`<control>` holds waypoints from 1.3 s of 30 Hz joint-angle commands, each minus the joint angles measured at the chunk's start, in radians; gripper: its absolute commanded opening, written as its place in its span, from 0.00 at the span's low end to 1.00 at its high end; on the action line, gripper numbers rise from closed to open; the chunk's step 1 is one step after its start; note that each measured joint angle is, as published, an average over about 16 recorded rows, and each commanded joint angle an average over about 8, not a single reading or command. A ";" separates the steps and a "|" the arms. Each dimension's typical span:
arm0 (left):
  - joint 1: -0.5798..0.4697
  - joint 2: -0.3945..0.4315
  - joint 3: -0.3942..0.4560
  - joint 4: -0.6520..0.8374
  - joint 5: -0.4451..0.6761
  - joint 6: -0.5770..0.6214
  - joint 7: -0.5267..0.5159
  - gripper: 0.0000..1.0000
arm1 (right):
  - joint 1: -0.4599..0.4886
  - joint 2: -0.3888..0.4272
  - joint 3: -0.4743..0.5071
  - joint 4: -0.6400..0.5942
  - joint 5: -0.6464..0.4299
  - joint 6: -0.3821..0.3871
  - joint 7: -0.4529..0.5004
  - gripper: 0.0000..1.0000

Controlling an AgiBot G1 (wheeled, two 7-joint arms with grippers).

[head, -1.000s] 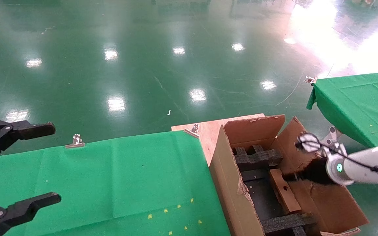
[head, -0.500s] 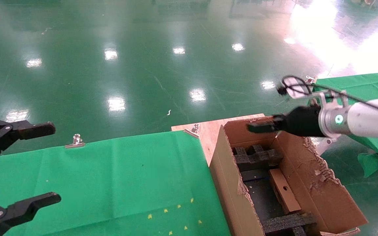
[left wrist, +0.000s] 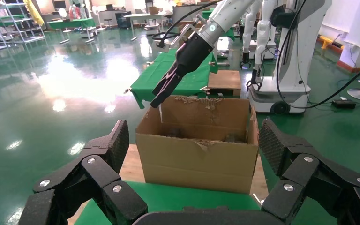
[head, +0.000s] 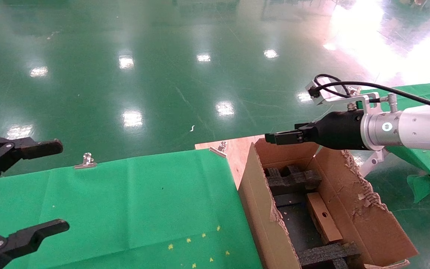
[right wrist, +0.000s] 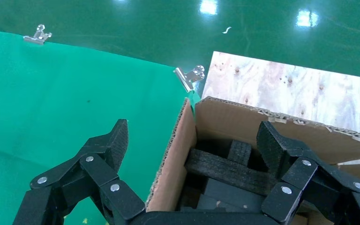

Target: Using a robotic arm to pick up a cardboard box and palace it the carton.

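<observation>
The small cardboard box (head: 323, 216) with a round hole lies inside the carton (head: 263, 201), against its right inner wall, between black foam inserts (head: 291, 179). My right gripper (head: 274, 138) is open and empty. It hovers above the carton's far edge, on the white arm (head: 413, 130). In the right wrist view its fingers (right wrist: 108, 145) spread over the carton's corner (right wrist: 171, 164) and foam (right wrist: 225, 171). My left gripper (head: 56, 185) is open and empty, parked over the green table at the far left. The left wrist view shows the carton (left wrist: 197, 159) and the right gripper (left wrist: 168, 89) above it.
A green cloth table (head: 144, 201) with metal clips (head: 86, 160) lies left of the carton. A plywood board (head: 237, 149) sits under the carton's far end. A second green table (head: 413, 116) stands at the right. The shiny green floor lies beyond.
My right gripper has risen out of the carton and moved toward its far edge. The cardboard box stays inside. The carton's right flap has swung back. The left arm has not moved.
</observation>
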 commanded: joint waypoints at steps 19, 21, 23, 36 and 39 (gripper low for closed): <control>0.000 0.000 0.000 0.000 0.000 0.000 0.000 1.00 | -0.216 -0.054 0.327 -0.008 0.145 -0.200 -0.289 1.00; 0.000 0.000 0.000 0.000 0.000 0.000 0.000 1.00 | -0.244 -0.061 0.370 -0.009 0.165 -0.226 -0.327 1.00; 0.000 0.000 0.000 0.000 0.000 0.000 0.000 1.00 | -0.271 -0.068 0.413 -0.009 0.185 -0.252 -0.365 1.00; 0.000 0.000 0.000 0.000 0.000 0.000 0.000 1.00 | -0.447 -0.112 0.688 -0.012 0.313 -0.420 -0.609 1.00; 0.000 0.000 0.000 0.000 0.000 0.000 0.000 1.00 | -0.488 -0.122 0.752 -0.012 0.343 -0.460 -0.666 1.00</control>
